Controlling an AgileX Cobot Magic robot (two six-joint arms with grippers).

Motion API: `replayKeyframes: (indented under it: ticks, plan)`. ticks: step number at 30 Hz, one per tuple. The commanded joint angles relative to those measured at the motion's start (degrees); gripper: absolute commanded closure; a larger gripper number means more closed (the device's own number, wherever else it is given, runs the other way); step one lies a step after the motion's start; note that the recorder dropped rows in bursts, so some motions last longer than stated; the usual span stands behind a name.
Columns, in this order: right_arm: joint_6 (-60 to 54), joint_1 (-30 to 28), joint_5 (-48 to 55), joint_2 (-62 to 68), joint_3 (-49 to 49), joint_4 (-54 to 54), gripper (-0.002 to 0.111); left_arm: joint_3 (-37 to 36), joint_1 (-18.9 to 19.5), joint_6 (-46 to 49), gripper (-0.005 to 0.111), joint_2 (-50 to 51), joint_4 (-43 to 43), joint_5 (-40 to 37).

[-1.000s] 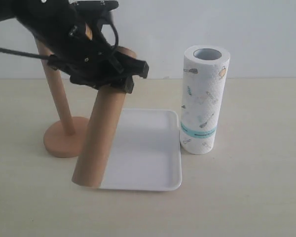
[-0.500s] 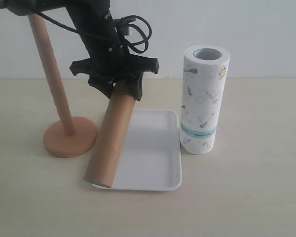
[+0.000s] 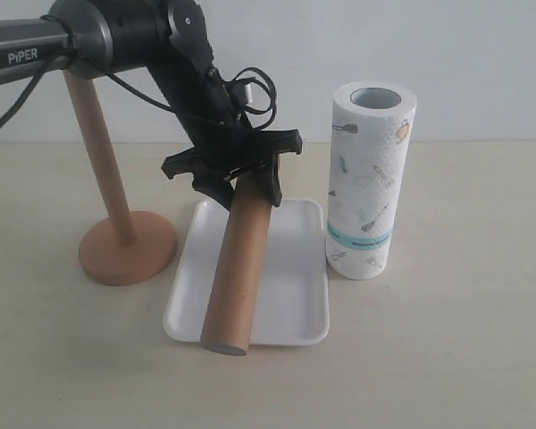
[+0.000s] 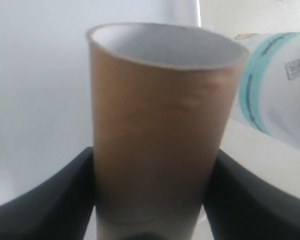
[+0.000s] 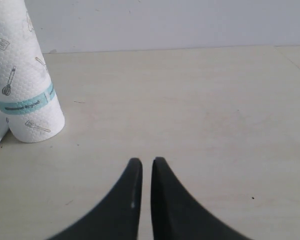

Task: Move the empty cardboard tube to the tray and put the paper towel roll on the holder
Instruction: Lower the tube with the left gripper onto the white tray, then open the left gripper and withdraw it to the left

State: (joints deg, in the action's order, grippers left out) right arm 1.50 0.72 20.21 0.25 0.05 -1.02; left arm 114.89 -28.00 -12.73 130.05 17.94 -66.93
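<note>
Tube (image 3: 239, 268) swung right, over tray (image 3: 299, 268)

At left stood the holder (image 3: 125, 250). The left gripper (image 3: 237, 174) pinched the tube's upper end; the tube slanted down from it across the tray to the near rim. Just right stood the roll (image 3: 368, 179), upright. The right gripper (image 5: 142, 172) was pressed together, empty.

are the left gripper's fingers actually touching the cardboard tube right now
Touching. The left wrist view shows the left gripper with its fingers pressed flush against both sides of the empty cardboard tube, with no gap on either side.
</note>
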Motion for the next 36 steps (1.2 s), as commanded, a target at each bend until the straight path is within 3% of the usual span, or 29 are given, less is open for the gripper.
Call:
replayKeyframes:
  ticks: [1, 11, 17, 20, 30, 36]
  plan:
    - [-0.15, -0.13, -0.68, -0.25, -0.05, 0.16, 0.101, 0.4, 1.62, -1.73, 0.103, 1.07, 1.86, 2.05]
    - [-0.15, -0.13, -0.68, -0.25, -0.05, 0.16, 0.101, 0.4, 4.56, -1.73, 0.099, 1.43, 3.66, 2.78]
    - [-0.15, -0.13, -0.68, -0.25, -0.05, 0.16, 0.101, 0.4, 4.71, -1.73, 0.059, 2.79, 7.74, 2.09]
    - [-0.15, -0.13, -0.68, -0.25, -0.05, 0.16, 0.101, 0.4, 4.71, -1.73, 0.046, 4.29, 10.33, 2.57]
    - [-0.15, -0.13, -0.68, -0.25, -0.05, 0.16, 0.101, 0.66, 4.71, 0.42, 0.045, 5.37, 11.03, 3.52]
    - [-0.15, -0.13, -0.68, -0.25, -0.05, 0.16, 0.101, 4.46, 4.75, 1.16, 0.045, 2.83, 10.91, 1.79]
